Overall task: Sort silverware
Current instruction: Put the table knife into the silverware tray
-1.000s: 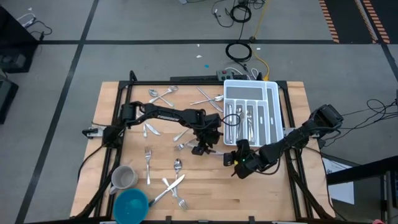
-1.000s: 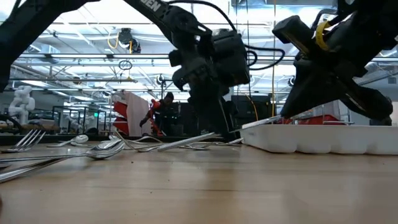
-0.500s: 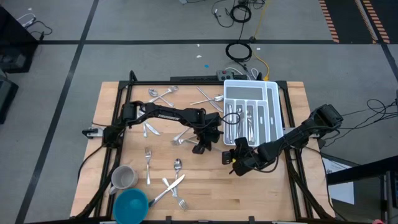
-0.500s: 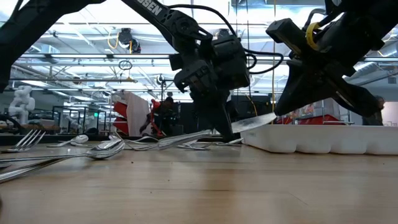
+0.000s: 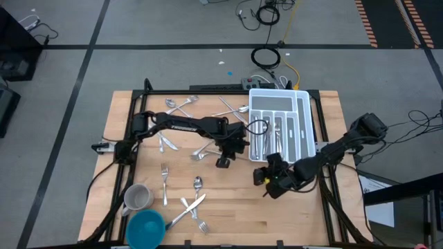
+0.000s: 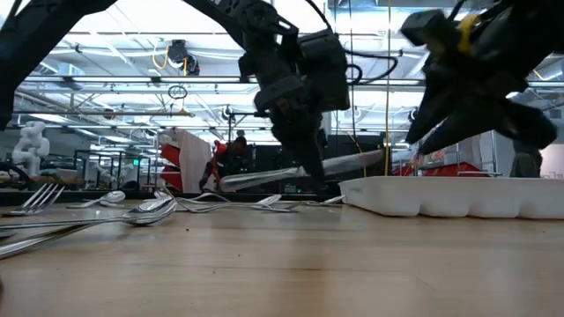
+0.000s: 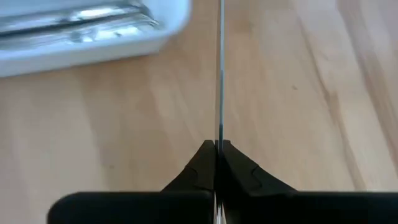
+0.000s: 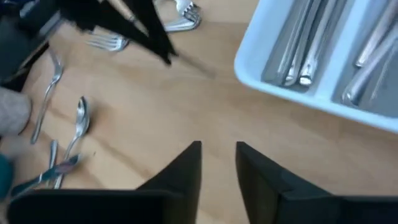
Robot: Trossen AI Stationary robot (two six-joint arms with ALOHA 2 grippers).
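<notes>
Left wrist view shows the left gripper (image 7: 217, 148) pinched tight on a thin piece of silverware (image 7: 219, 74), seen edge-on and lifted above the wooden table (image 7: 298, 99), just beside the white organiser tray (image 7: 93, 37); the right gripper (image 8: 217, 152) hangs near that tray's corner, fingers a little apart, holding nothing; more forks and spoons (image 5: 181, 106) lie scattered over the table's left half; others rest in the tray's compartments.
</notes>
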